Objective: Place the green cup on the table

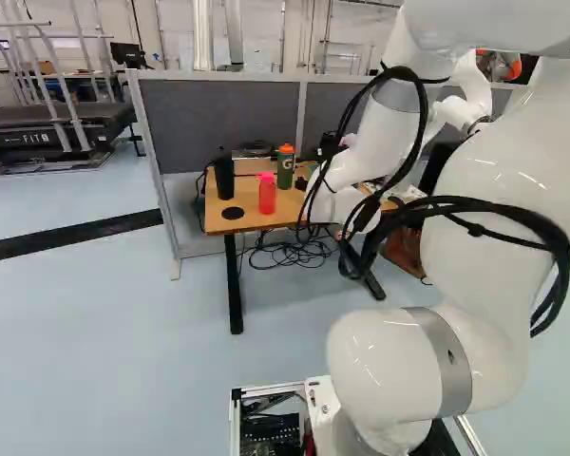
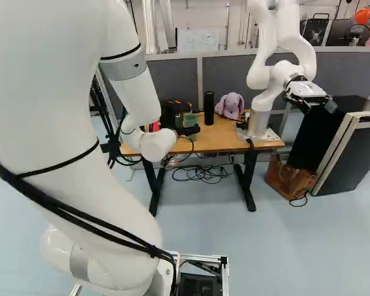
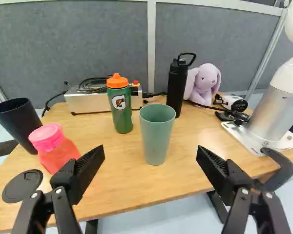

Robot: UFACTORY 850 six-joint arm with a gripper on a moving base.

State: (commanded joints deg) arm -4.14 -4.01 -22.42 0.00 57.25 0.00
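Gripper (image 2: 180, 123) hung spread wide, fingers (image 3: 89, 163) apart from tapered, dull-green cup (image 3: 156, 134) upright ahead on wood-topped table (image 3: 132, 185).

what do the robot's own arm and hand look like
The arm is glossy white, with thick rounded joints, silver-grey bands and black cables strapped along its outside. The hand is black, with two blocky fingers, ridged on their inner faces, and small silver screws.
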